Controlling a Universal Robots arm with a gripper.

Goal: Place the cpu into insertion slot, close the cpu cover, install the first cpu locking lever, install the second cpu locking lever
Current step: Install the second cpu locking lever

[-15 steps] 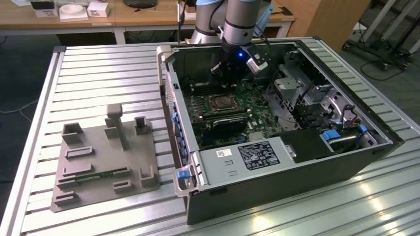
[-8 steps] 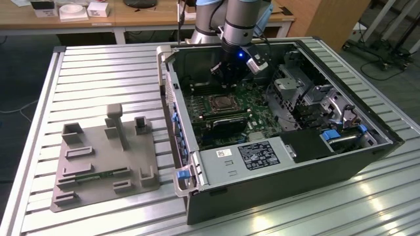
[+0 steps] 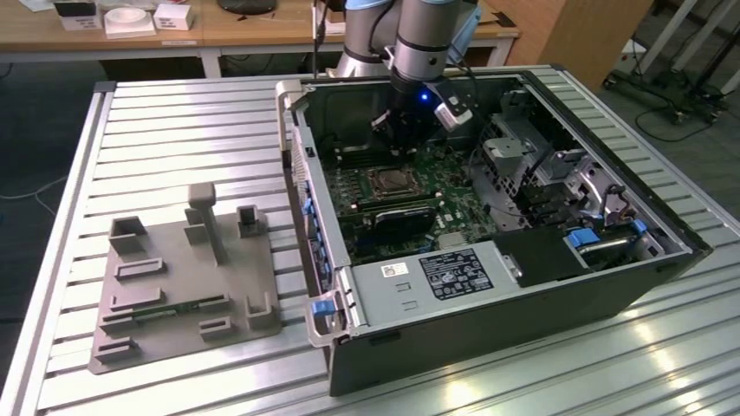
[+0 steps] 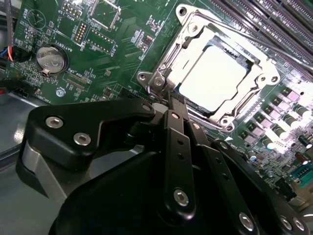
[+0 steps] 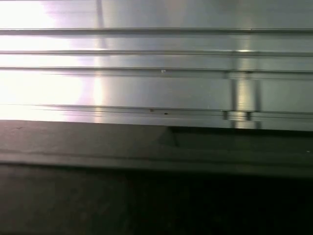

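The arm is reaching down into the open computer case (image 3: pixel 497 251), which is lying on its side on the slatted metal table (image 3: pixel 173 130). Its pincer (image 3: pixel 399 143) is hanging inside the case over the green motherboard (image 3: pixel 445 186), just beside the cpu socket.

In the second wrist view the black pincer (image 4: pixel 168 100) is taking up the near part of the picture, its fingers (image 4: pixel 175 122) pressed together into one narrow point and pinching nothing. Just ahead of that point the cpu (image 4: pixel 213 73) is sitting in the insertion slot (image 4: pixel 195 105), its flat top glaring bright. The cpu cover (image 4: pixel 247 95) is lying down around the chip, its metal frame bordering all four sides with the chip showing through the window. The fingertip is sitting right at the nearest corner of that frame; whether it is touching the metal, I cannot tell. Off to one side of the pincer a round coin battery (image 4: pixel 50 58) is sitting on the board.

In the exterior view the socket (image 3: pixel 391 180) is lying just below the pincer, toward the middle of the board. Well away from the pincer, towards the exterior view's left, a grey fixture tray (image 3: pixel 173 290) is resting on the table.

The first wrist view is showing the table's ribbed metal (image 5: pixel 156 78) above a dark edge (image 5: pixel 156 161).
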